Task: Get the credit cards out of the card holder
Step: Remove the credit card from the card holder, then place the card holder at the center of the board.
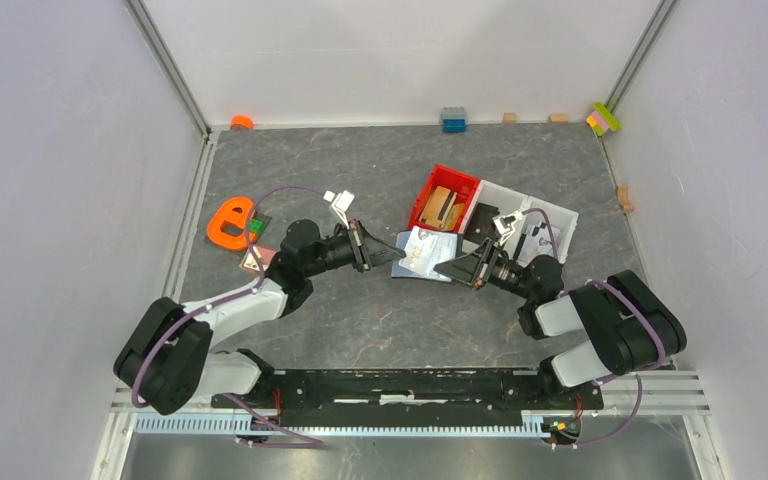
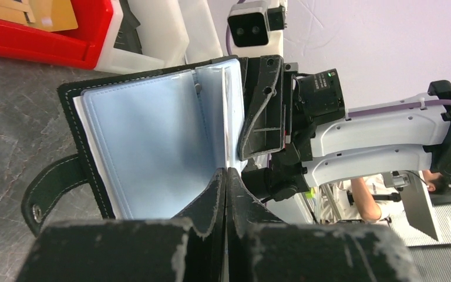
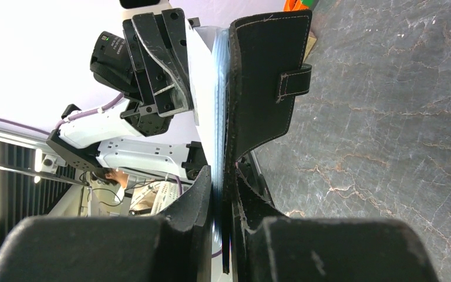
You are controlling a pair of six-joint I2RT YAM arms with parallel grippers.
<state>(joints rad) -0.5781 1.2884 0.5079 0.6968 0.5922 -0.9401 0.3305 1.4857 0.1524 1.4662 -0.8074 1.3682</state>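
Black leather-like card holder (image 1: 422,252), opened, pale blue-grey leaves showing. Position: middle of worktop (image 1: 360,170), held on edge between both arms, just in front of red bin (image 1: 457,176). Left end effector (image 2: 226,176): closed tight on the edge of one inner leaf; whether a card lies inside cannot be told. Right end effector (image 3: 223,176): pinched narrow on black outer cover and adjoining leaves. Snap strap (image 2: 50,188) hanging loose.
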